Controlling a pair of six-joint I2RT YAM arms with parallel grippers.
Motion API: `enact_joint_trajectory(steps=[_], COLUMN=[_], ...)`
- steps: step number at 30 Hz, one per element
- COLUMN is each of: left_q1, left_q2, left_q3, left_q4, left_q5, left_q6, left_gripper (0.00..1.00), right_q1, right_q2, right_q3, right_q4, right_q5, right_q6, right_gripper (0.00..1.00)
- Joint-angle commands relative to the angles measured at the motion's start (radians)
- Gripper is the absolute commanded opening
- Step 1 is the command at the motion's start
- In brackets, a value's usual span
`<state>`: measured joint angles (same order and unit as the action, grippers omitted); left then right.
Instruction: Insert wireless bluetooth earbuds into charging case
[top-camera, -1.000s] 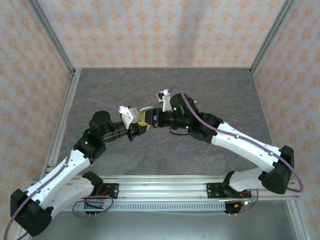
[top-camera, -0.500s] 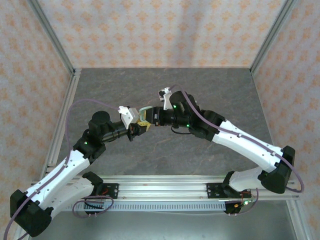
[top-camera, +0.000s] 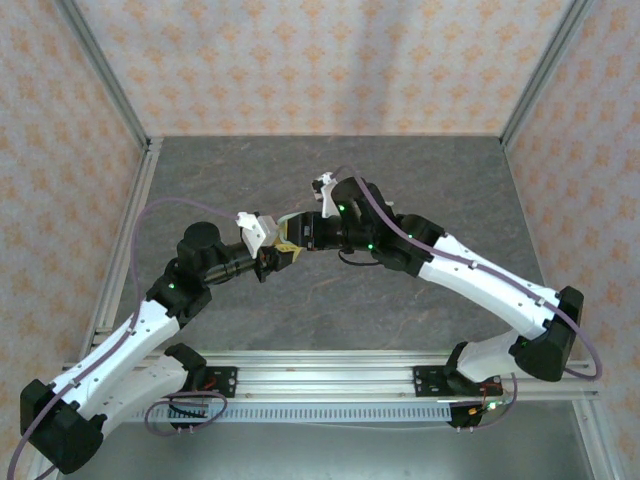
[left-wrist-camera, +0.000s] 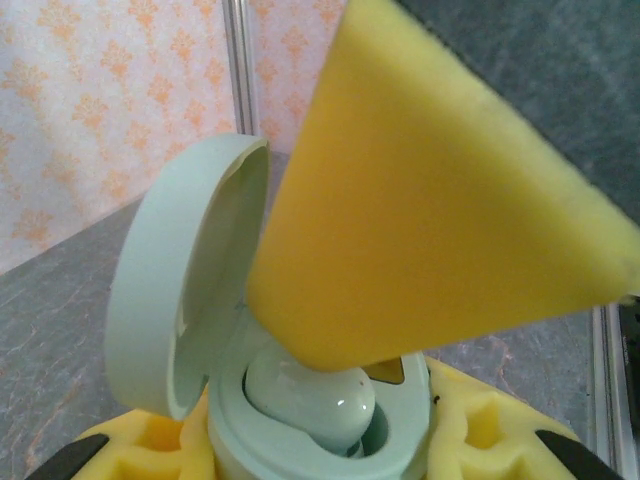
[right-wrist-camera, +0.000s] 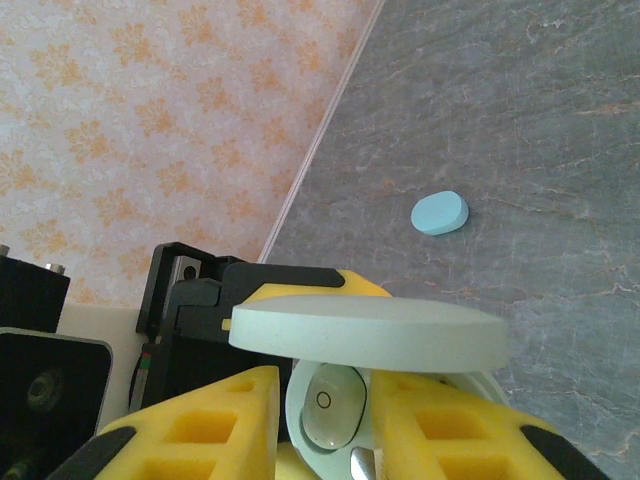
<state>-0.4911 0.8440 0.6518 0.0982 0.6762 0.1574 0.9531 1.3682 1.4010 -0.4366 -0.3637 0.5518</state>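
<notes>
My left gripper (left-wrist-camera: 315, 455) is shut on the pale green charging case (left-wrist-camera: 240, 440), whose lid (left-wrist-camera: 170, 290) stands open. A whitish-green earbud (left-wrist-camera: 310, 400) sits in a well of the case. A yellow finger (left-wrist-camera: 430, 220) of my right gripper hangs just over it. In the right wrist view the earbud (right-wrist-camera: 327, 405) lies between the fingers of my right gripper (right-wrist-camera: 325, 425); they stand open, with a narrow gap on each side. The case lid (right-wrist-camera: 365, 335) hangs over them. From above, both grippers meet at mid-table, left gripper (top-camera: 281, 253) and right gripper (top-camera: 297, 238).
A pale blue oval case (right-wrist-camera: 439, 212) lies shut on the grey table (right-wrist-camera: 520, 120), beyond the grippers. The metal frame post (left-wrist-camera: 238, 70) and patterned walls close in the table at the left and back.
My right gripper's jaws have spread apart round the earbud, and the right arm has barely moved. The left arm and the case have stayed put.
</notes>
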Motion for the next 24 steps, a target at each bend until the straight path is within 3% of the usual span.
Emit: enact_joint_trajectory(steps=[1, 11, 18, 21, 24], left_q1=[-0.005, -0.005, -0.005, -0.005, -0.005], left_q2=[-0.026, -0.028, -0.024, -0.012, 0.009], left_q3=[0.006, 0.011, 0.023, 0.031, 0.034], left_q4=[0.029, 0.014, -0.001, 0.001, 0.024], left_q5=[0.011, -0.001, 0.001, 0.008, 0.018], left_q6=[-0.001, 0.001, -0.001, -0.008, -0.024], left_gripper=[0.07, 0.07, 0.06, 0.06, 0.06], right_q1=[0.009, 0.007, -0.008, -0.088, -0.233], right_q2=[-0.009, -0.122, -0.179, -0.178, -0.179], right_q3=[0.055, 0.089, 0.181, 0.194, 0.171], right_q4=[-0.033, -0.098, -0.336, -0.436, -0.505], right_q5=[0.007, 0.01, 0.282, 0.373, 0.363], right_q6=[-0.02, -0.131, -0.215, -0.193, -0.144], right_gripper=[0.29, 0.31, 0.38, 0.43, 0.43])
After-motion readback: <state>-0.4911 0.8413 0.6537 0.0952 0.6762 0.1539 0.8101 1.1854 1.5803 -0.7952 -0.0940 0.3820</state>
